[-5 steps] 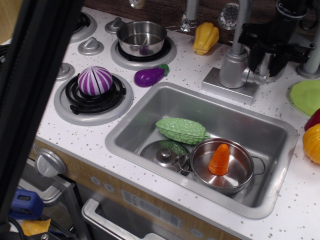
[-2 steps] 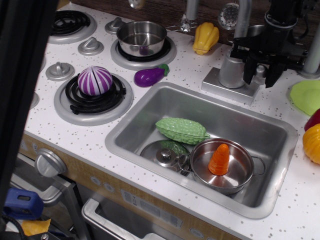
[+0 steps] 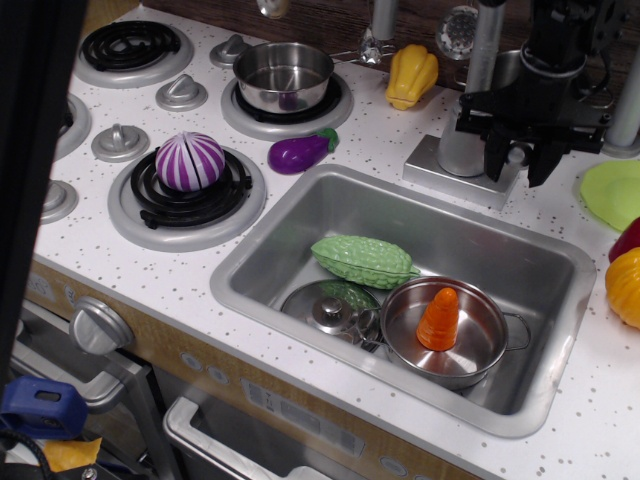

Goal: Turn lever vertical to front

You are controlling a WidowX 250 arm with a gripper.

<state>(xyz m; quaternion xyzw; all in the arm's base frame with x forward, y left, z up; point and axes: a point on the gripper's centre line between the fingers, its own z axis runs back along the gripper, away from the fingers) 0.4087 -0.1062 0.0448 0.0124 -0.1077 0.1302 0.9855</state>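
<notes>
Lever (image 3: 517, 154) = short silver stub on right side of the thick faucet body (image 3: 462, 145), behind the sink's (image 3: 300, 215) back right corner; mostly hidden behind the gripper, its angle can't be read. Faucet body sits on a square grey base (image 3: 428, 165), thin pipe (image 3: 483, 45) rising from it

Gripper (image 3: 518, 163) black, pointing down over the lever, 2 fingers (image 3: 496, 160) spread apart w/ the lever stub showing in the gap between them; can't tell if either finger touches it, nothing clearly gripped

In sink: green bumpy gourd (image 3: 363, 260), pot lid (image 3: 328, 310) flat on the bottom, small pot (image 3: 445, 330) w/ orange carrot (image 3: 439, 319) upright inside

Counter left of faucet: purple eggplant (image 3: 298, 153) just by sink's back left corner, yellow pepper (image 3: 412, 75) near back wall. Steel pot (image 3: 283, 76) on back burner, purple-white onion (image 3: 190, 161) on front burner (image 3: 150, 205), grey knobs (image 3: 182, 92) between burners

Right edge: green plate (image 3: 612, 192), yellow & red items partly cut off

Dark bar (image 3: 35, 150) blocks left side of view
</notes>
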